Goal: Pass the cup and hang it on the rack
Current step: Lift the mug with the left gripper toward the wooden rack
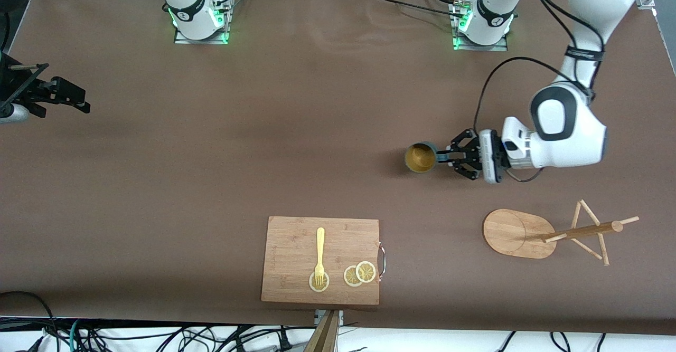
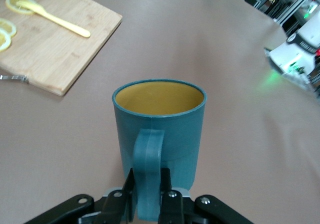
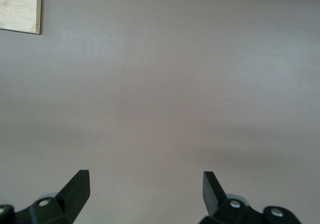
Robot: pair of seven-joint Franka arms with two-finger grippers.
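Note:
The cup [image 1: 421,157] is a dark teal mug with a mustard-yellow inside. It is upright, toward the left arm's end of the table. My left gripper [image 1: 442,157] is shut on the cup's side handle [image 2: 148,156], one finger on each side. I cannot tell whether the cup's bottom touches the table. The rack [image 1: 554,233], a light wooden mug tree with an oval base and thin pegs, is nearer the front camera than the cup. Its pegs are bare. My right gripper [image 1: 79,101] is open and empty [image 3: 145,184] above the table at the right arm's end, where that arm waits.
A wooden cutting board [image 1: 320,259] lies near the table's front edge, with a yellow fork [image 1: 319,254] and lemon slices [image 1: 359,274] on it. It also shows in the left wrist view [image 2: 50,44]. Cables run along the front edge.

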